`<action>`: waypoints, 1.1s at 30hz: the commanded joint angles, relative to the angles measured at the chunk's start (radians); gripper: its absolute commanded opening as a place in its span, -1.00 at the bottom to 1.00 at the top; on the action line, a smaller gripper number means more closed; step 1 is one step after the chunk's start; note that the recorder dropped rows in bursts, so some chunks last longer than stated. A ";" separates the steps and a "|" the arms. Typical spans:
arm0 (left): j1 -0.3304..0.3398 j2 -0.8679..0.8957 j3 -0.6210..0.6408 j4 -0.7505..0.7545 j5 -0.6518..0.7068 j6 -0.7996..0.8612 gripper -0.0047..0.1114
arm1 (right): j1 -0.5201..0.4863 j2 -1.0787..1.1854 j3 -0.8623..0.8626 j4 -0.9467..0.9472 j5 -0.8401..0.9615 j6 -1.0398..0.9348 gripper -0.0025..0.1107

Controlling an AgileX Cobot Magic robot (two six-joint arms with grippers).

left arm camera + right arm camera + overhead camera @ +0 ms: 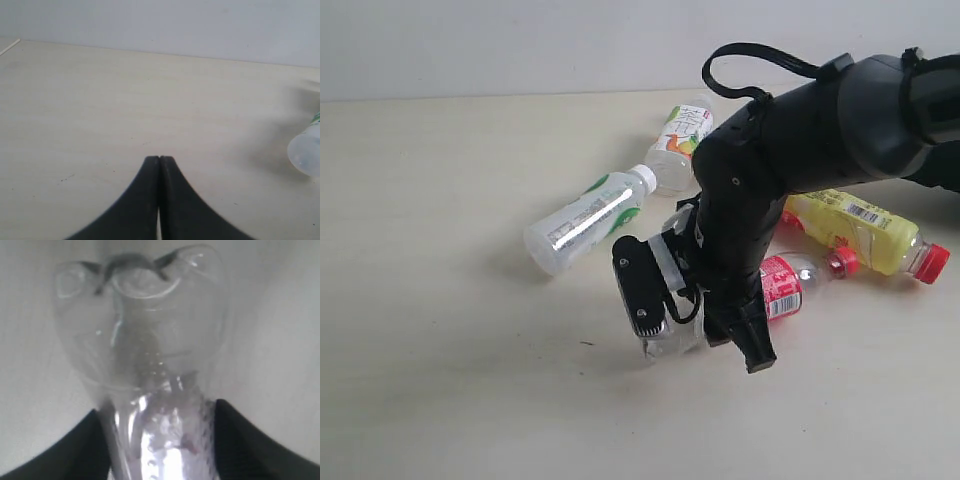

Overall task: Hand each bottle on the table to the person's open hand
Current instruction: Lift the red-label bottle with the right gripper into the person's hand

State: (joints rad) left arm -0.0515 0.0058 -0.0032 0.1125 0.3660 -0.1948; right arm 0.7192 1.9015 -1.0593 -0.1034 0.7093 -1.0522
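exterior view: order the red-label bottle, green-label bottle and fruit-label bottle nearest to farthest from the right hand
1. red-label bottle, between the fingers of the right hand
2. green-label bottle, toward the view's left, a little farther back
3. fruit-label bottle, farthest back, beyond the green-label one

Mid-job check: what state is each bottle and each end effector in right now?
Left end effector: shut, empty.
Right end effector: closed around the base end of the red-label bottle.
Red-label bottle: lying on its side, red cap on, held between the fingers.
Yellow bottle: lying on its side, red cap on, untouched.
Green-label bottle: lying on its side, white cap on, untouched.
Orange-label bottle: lying on its side, untouched.
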 commanded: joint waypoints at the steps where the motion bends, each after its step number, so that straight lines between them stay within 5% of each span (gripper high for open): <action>1: -0.001 -0.006 0.003 0.002 -0.007 -0.001 -0.92 | 0.001 0.000 -0.004 -0.002 0.019 0.007 -0.95; 11: -0.001 -0.006 0.003 0.002 -0.007 -0.001 -0.92 | 0.001 -0.156 -0.016 0.017 0.068 0.101 -0.96; 16: -0.001 -0.006 0.003 0.002 -0.007 -0.001 -0.92 | -0.033 -0.265 -0.179 0.021 0.187 0.359 -0.96; 26: -0.001 -0.006 0.003 0.002 -0.007 -0.001 -0.92 | -0.429 -0.189 -0.561 0.015 0.315 0.903 -0.96; 33: -0.001 -0.006 0.003 0.002 -0.007 -0.001 -0.92 | -0.529 0.012 -0.792 0.015 0.460 1.028 -0.96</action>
State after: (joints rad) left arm -0.0515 0.0058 -0.0032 0.1125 0.3660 -0.1948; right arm 0.2009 1.8658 -1.7808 -0.0823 1.1166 -0.0510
